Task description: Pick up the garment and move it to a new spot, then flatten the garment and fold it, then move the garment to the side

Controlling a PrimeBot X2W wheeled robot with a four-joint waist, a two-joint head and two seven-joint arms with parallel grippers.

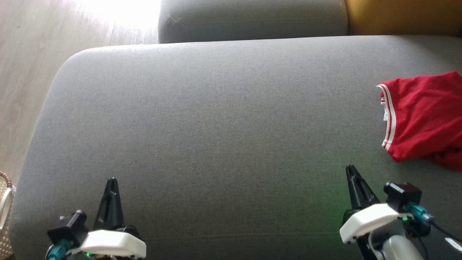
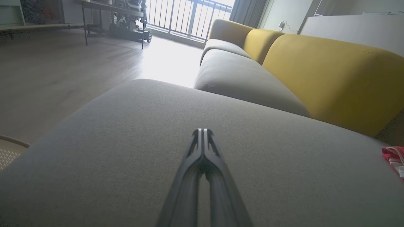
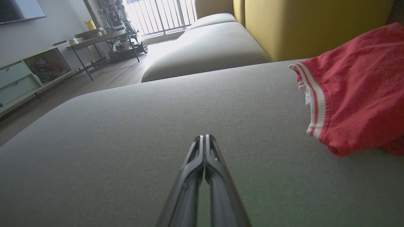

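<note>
Left gripper (image 1: 112, 179), right gripper (image 1: 350, 168) closed, empty. Garment (image 3: 356, 91) big in right wrist view, sliver in left.

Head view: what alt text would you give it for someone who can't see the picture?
A red garment with white-striped trim lies bunched at the right edge of a wide grey sofa cushion. At the bottom, the robot's left hand and right hand point up the picture, both shut and apart from the garment.

Big grey sofa seat (image 1: 216, 126), mostly bare fabric
One red garment (image 1: 424, 119) with white-striped trim lies bunched up on it, way over on the robot's right side, running off the head view's edge there.
</note>
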